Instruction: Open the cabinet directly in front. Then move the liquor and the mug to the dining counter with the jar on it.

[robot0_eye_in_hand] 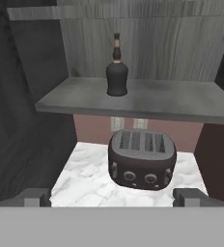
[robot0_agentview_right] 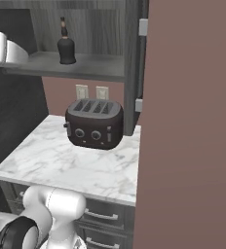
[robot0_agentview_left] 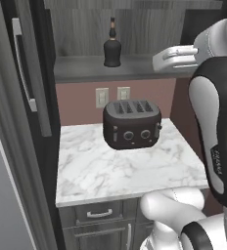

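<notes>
The cabinet (robot0_agentview_left: 149, 27) stands open, its left door (robot0_agentview_left: 25, 73) with a long silver handle swung out to the left. On its grey shelf (robot0_eye_in_hand: 172, 101) stands the liquor (robot0_eye_in_hand: 117, 67), a dark bottle with a brownish stopper, also seen as the liquor (robot0_agentview_left: 112, 48) and the liquor (robot0_agentview_right: 65, 44). My gripper (robot0_eye_in_hand: 113, 197) is open and empty, held back from the shelf front and aimed at the bottle. My white hand (robot0_agentview_left: 176, 57) hovers at shelf height to the bottle's right. The mug, the dining counter and the jar are out of view.
A black four-slot toaster (robot0_agentview_left: 132, 123) sits on a small marble counter (robot0_agentview_left: 91, 171) under the shelf. Grey drawers (robot0_agentview_left: 100, 213) lie below it. The opened right door (robot0_agentview_right: 183, 121) forms a narrow grey panel on the right side.
</notes>
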